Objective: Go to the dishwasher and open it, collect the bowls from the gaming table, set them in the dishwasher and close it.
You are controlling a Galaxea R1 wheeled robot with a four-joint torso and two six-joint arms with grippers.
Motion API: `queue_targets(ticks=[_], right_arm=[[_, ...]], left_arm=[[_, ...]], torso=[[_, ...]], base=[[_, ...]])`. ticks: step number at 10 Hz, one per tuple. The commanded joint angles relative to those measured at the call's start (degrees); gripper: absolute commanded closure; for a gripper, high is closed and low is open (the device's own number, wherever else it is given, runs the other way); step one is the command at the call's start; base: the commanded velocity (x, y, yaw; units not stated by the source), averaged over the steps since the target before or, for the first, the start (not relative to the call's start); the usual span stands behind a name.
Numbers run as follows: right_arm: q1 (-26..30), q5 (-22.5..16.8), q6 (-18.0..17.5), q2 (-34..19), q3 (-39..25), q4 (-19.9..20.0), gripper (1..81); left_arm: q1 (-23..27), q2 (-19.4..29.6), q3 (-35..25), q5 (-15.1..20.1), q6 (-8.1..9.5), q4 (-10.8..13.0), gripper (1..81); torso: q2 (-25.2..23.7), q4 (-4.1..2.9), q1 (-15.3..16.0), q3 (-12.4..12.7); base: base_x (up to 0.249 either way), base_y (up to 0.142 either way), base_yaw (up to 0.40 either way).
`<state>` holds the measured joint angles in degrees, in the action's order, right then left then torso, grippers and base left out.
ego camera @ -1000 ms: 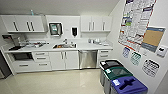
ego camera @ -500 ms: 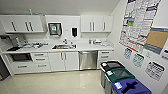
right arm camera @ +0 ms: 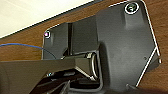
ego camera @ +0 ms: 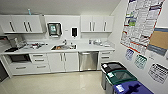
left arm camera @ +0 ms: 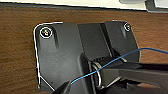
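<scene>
A small kitchen is seen from the head view. The dishwasher (ego camera: pixel 88 60), with its brushed steel front shut, is set under the white bench (ego camera: pixel 95 48), just right of the sink (ego camera: pixel 63 47) and between white cabinet doors (ego camera: pixel 63 61) on its left and a stack of drawers (ego camera: pixel 105 57) on its right. Wall cabinets (ego camera: pixel 97 23) are hung above the bench, and a paper-towel dispenser (ego camera: pixel 54 29) is fixed to the wall over the sink. Against the right-hand wall, three bins are lined up: a black one (ego camera: pixel 112 67), a green one (ego camera: pixel 121 76) and a blue one (ego camera: pixel 132 88) nearest the camera. Posters (ego camera: pixel 141 21) are pinned above them. The pale floor (ego camera: pixel 55 83) lies between the camera and the dishwasher. In both wrist views the robot's dark plate is seen over a brown wood-grain surface (left arm camera: pixel 17 50); whether either end effector is wide or narrow cannot be told.
</scene>
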<state>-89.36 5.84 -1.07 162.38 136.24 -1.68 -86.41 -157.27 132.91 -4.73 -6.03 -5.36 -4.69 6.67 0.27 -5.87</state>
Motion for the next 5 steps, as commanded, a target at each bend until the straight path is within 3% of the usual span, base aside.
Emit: queue_targets(ticks=[1, 5], right_arm=[[2.47, -3.11, 0.28, -0.54, -0.81, -0.08, 1.0], [2.38, -3.12, 0.28, -0.54, -0.90, -0.08, 1.0]], left_arm=[[2.69, 1.16, -0.37, 2.97, -0.38, -0.09, 1.0], [2.69, 1.16, -0.37, 2.97, -0.38, -0.09, 1.0]], torso=[[0.00, 0.00, 0.00, 0.00], [0.00, 0.00, 0.02, 0.00]], base=[[0.101, 0.000, 0.000], [0.100, 0.000, 0.000]])
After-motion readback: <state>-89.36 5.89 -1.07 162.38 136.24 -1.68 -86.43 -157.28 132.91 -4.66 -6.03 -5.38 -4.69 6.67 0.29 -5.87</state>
